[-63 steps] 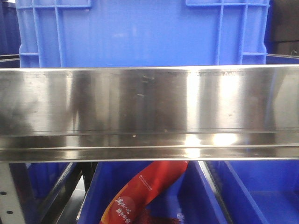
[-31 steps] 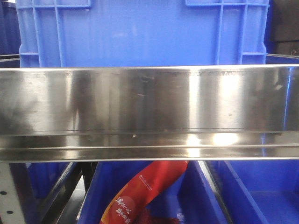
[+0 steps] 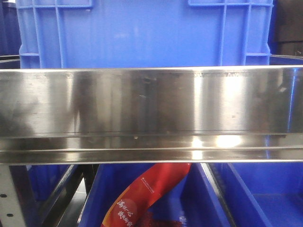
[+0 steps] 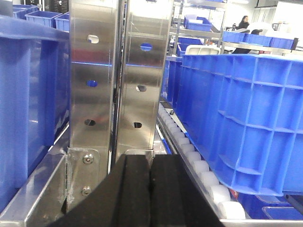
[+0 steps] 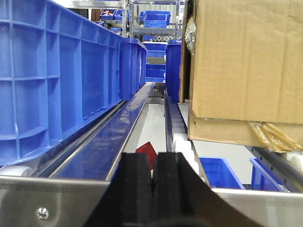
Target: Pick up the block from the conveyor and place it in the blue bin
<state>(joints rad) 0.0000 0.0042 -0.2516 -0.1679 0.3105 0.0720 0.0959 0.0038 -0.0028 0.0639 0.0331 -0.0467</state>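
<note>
No block and no conveyor belt show in any view. A large blue bin (image 3: 142, 33) fills the top of the front view, behind a shiny steel shelf beam (image 3: 151, 113). In the left wrist view my left gripper (image 4: 150, 163) is shut, its black pads pressed together with nothing between them, right in front of a perforated steel upright (image 4: 94, 80). My right gripper (image 5: 153, 163) is shut too and holds nothing. It points along a steel rail (image 5: 113, 142) between a blue bin (image 5: 47, 80) and a cardboard box (image 5: 246, 61).
A red printed packet (image 3: 142, 194) lies in a lower blue bin under the beam, and its red corner (image 5: 147, 150) shows beyond the right fingertips. White rollers (image 4: 199, 165) run beside another blue bin (image 4: 246, 118). A small blue bin (image 5: 215, 170) sits below the box.
</note>
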